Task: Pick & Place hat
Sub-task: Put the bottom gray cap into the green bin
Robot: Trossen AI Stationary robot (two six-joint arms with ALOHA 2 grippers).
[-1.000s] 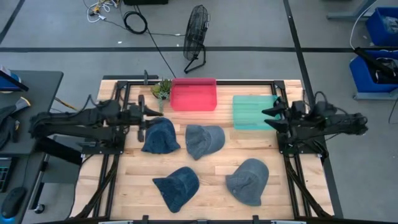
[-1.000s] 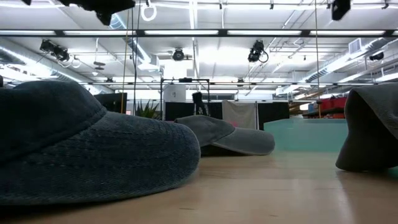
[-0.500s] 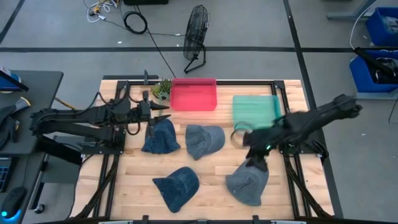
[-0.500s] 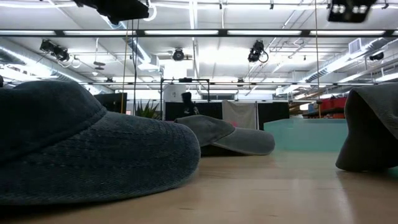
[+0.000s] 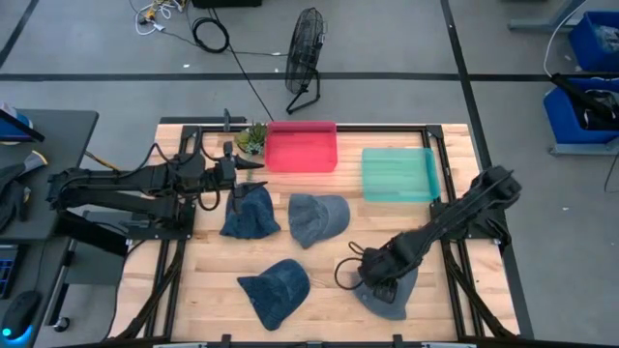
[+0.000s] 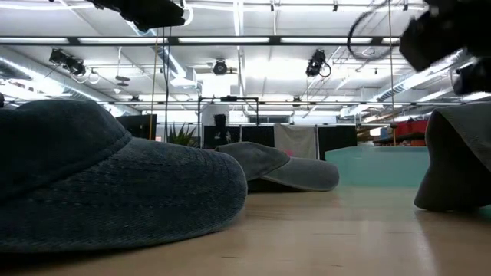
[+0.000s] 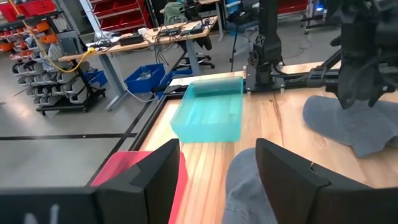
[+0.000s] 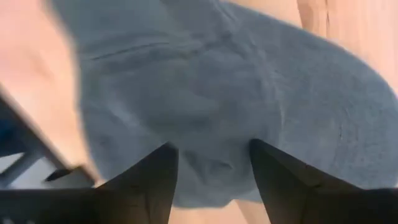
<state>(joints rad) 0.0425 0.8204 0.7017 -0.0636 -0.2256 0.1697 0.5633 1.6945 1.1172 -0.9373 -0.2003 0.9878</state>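
Right pincer (image 5: 377, 280) coming down on the hat (image 5: 395, 290) at 5 o'clock of the worktop (image 5: 329, 280), fingers (image 8: 146, 180) spread open, tips still above the cloth, nothing clamped yet. Four blue hats total: that one, front-left hat (image 5: 274, 290) at 7 o'clock, middle hat (image 5: 317, 217) near centre, back-left hat (image 5: 250, 213) at 10 o'clock. Left pincer (image 5: 244, 167) hovers above back-left hat's far edge, fingers (image 7: 283, 180) open, empty. Two trays along the 12 o'clock edge: red tray (image 5: 301, 147), teal tray (image 5: 397, 174). One small plant (image 5: 252, 138) just beside red tray. Bare wood between the front hats and in front of teal tray.
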